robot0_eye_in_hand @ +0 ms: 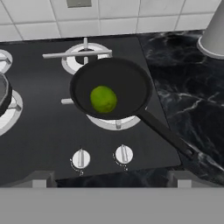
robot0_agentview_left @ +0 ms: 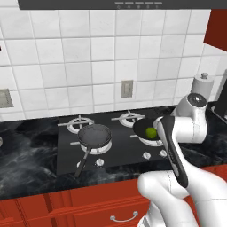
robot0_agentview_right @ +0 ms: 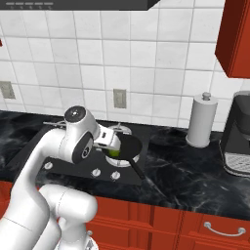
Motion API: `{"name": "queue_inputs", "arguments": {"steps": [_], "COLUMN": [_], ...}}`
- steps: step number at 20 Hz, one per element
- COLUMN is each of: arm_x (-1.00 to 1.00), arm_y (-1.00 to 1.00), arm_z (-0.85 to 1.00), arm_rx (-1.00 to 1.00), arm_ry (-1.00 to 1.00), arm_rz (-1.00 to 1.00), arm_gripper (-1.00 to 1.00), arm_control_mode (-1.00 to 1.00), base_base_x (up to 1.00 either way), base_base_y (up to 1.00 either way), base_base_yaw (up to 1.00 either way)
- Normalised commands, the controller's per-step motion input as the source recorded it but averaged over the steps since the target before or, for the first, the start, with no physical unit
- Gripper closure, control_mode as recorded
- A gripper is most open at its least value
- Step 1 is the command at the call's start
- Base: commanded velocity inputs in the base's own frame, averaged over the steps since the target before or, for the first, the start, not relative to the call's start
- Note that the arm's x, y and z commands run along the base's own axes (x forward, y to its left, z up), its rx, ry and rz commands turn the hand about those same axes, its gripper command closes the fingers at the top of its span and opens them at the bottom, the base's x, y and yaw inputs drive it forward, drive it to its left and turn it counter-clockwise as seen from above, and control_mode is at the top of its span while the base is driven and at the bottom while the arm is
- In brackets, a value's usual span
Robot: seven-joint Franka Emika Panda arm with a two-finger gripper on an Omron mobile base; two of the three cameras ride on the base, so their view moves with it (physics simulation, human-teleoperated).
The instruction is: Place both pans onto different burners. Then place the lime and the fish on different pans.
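Knobs [robot0_eye_in_hand: 124, 154] sit nearest us, gripper [robot0_eye_in_hand: 109, 183] tips spread and empty; lime [robot0_eye_in_hand: 103, 99] lies straight ahead in the right pan [robot0_eye_in_hand: 127, 78], left pan [robot0_agentview_left: 95, 135] bare, fish unseen, so we judge that comes next.

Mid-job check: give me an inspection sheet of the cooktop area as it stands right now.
Surface: black glass cooktop set in a dark marbled counter.
Job's things: right pan sits on the front right burner with the lime inside; left pan sits on the front left burner, nothing in it. Fish: nothing seen.
Clutter: paper towel roll and coffee machine on the counter to the right.
Grippers: gripper above the front edge of the cooktop, fingertips apart, holding nothing.
Cables: nothing seen.
Surroundings: white tiled wall with outlet, red cabinets below.
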Motion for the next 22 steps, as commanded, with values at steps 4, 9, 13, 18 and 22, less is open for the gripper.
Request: {"name": "queue_inputs", "arguments": {"steps": [4, 9, 13, 18, 22], "arm_x": [0.00, 0.00, 0.00, 0.00, 0.00], "arm_y": [0.00, 0.00, 0.00, 0.00, 0.00], "arm_z": [0.00, 0.00, 0.00, 0.00, 0.00], "arm_rx": [0.00, 0.00, 0.00, 0.00, 0.00], "arm_ry": [0.00, 0.00, 0.00, 0.00, 0.00], "arm_rz": [0.00, 0.00, 0.00, 0.00, 0.00], "arm_gripper": [-1.00, -1.00, -1.00, -1.00, -1.00], "arm_control_mode": [1.00, 1.00, 1.00, 1.00, 1.00], "base_base_x": [-0.03, 0.00, 0.00, 0.00, 0.00], "base_base_y": [0.48, 0.79, 0.69, 0.52, 0.39], "base_base_yaw": [0.00, -0.02, -0.01, 0.00, 0.00]}}
